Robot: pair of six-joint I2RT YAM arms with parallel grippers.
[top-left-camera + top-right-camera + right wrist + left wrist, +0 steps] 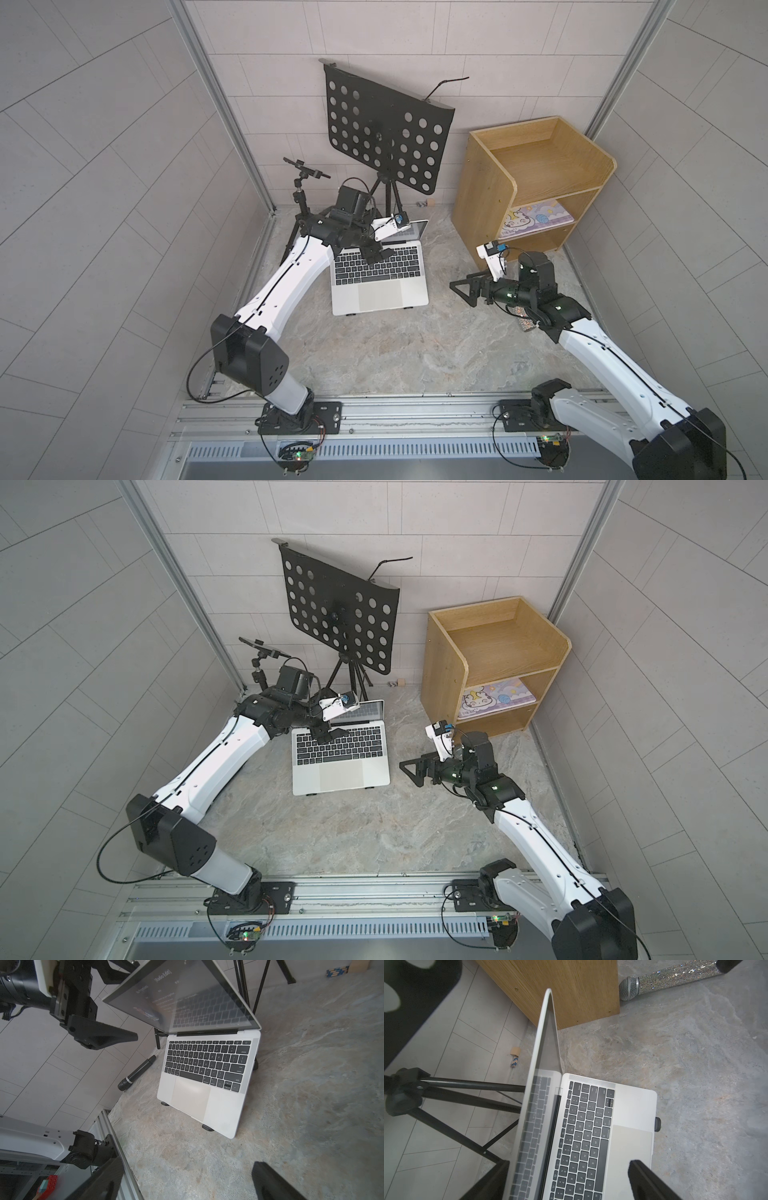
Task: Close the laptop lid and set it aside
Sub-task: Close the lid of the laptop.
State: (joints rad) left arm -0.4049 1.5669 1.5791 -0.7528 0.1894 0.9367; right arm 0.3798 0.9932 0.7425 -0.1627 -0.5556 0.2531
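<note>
Top views both show the laptop (380, 291) open on the marble tabletop (395, 357), in front of the black music stand (384, 133) and beside the wooden shelf unit (536, 166). Base sits tilted on black stand feet (207, 1127), keyboard and trackpad facing up. Laptop lid (415, 230) is raised; the right wrist view shows a dark screen with a keyboard reflection and faint text.

Left gripper (570, 1162) is toward the lid's left part. Fingers spread wide: one finger (650, 1182) on the keyboard side, the other finger (488, 1186) behind the lid, lid edge between them. Contact with the lid: cannot tell. Pinching nothing.

Right gripper (464, 287) hovers just right of the laptop base, apart from it, fingers spread wide, empty.

Pastel book (536, 218) lies on the shelf unit's middle shelf. Glitter microphone (675, 976) lies on the tabletop to the laptop's right. Black microphone (137, 1072) lies left of the laptop, near the wall. Small wooden block (516, 1051) sits at the back wall.
</note>
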